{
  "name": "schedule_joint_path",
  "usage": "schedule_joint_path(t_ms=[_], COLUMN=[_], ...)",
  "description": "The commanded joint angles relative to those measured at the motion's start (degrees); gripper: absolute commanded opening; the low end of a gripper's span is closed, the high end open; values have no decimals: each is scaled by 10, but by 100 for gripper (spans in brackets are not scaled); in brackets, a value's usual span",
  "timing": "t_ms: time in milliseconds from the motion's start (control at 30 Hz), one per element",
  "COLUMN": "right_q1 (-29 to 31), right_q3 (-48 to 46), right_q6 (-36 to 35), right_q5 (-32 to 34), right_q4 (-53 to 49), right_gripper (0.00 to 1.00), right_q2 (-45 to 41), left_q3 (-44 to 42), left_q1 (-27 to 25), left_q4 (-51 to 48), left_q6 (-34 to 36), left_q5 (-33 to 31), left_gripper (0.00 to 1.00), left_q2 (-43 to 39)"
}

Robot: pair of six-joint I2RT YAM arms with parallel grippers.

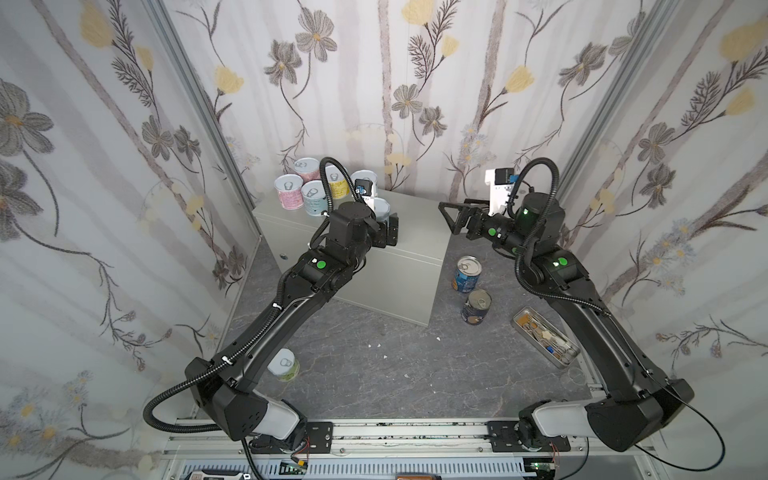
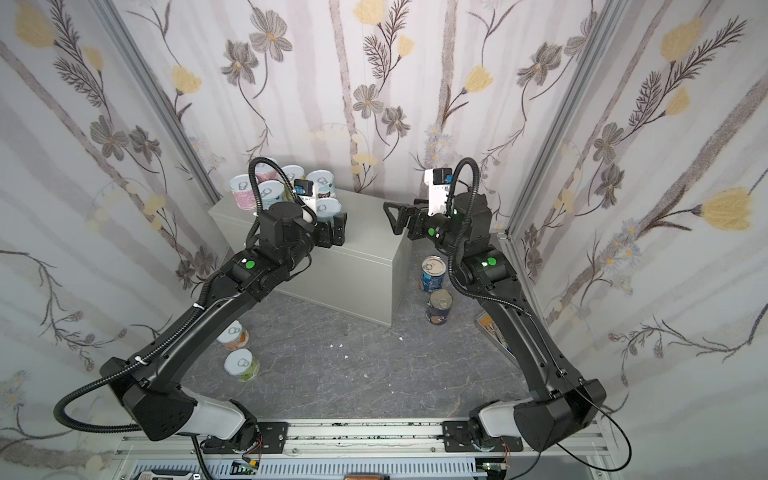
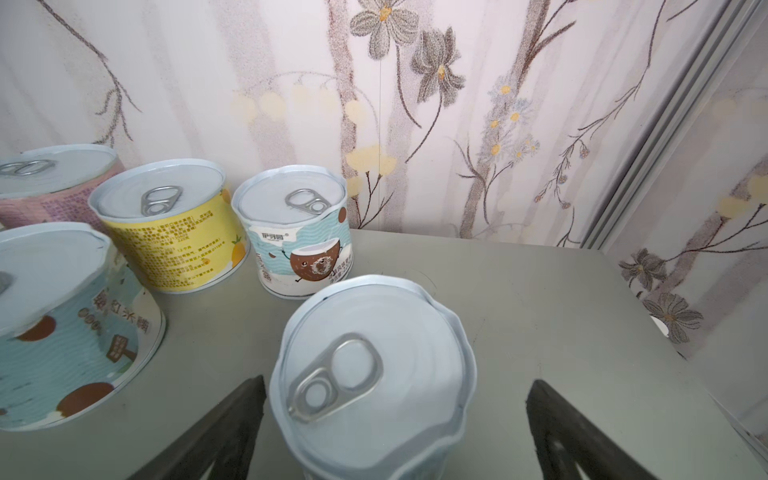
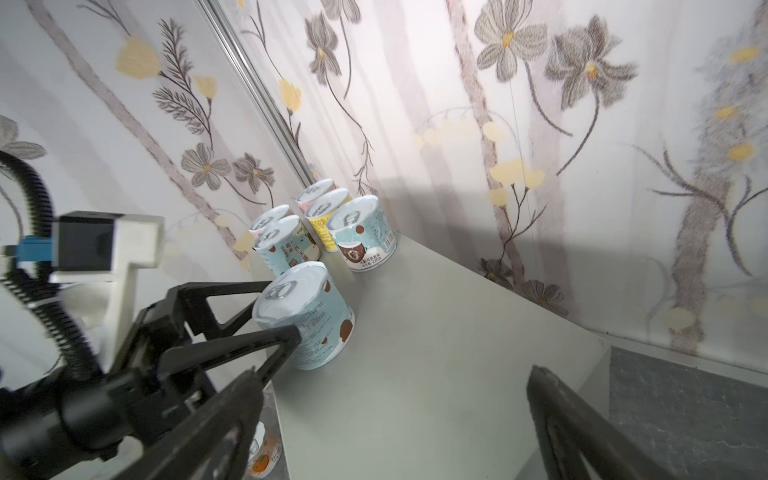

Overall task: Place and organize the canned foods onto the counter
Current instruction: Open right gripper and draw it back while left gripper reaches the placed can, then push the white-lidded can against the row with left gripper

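A light-blue pull-tab can (image 3: 374,374) stands upright on the grey counter (image 1: 415,224), between the fingers of my open left gripper (image 3: 395,399). One finger is close to its side and the other stands clear of it. Behind it, in the counter's far left corner, stand several more of the canned foods: pink (image 1: 289,193), blue (image 1: 314,197), yellow (image 1: 336,183) and a coconut-label blue one (image 1: 365,180). My right gripper (image 1: 451,218) hovers open over the counter's right part with nothing between its fingers. A blue can (image 1: 466,274) and a navy can (image 1: 476,306) stand on the floor to the counter's right.
A green-label can (image 2: 242,365) and an orange-label can (image 2: 233,336) stand on the dark floor under the left arm. A flat metal tin (image 1: 545,336) of small items lies on the floor at the right, beside the right arm. Floral walls close in on three sides.
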Motion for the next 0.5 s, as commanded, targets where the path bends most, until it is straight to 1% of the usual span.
schedule_joint_path(t_ms=[0,267,467], right_q1=[-9,-32,-43], right_q3=[-44,-159,-199], right_q6=[5,8,4], right_q5=[-12,-3,-8], right_q4=[57,88,86], right_gripper=[100,100,100], right_q2=[-36,-142,-185], left_q3=[17,39,38], left_q1=[5,24,34], left_q4=[14,13,13], left_q6=[1,3,12], left_q5=[12,19,15], left_gripper=[100,99,92], left_q2=[16,44,55])
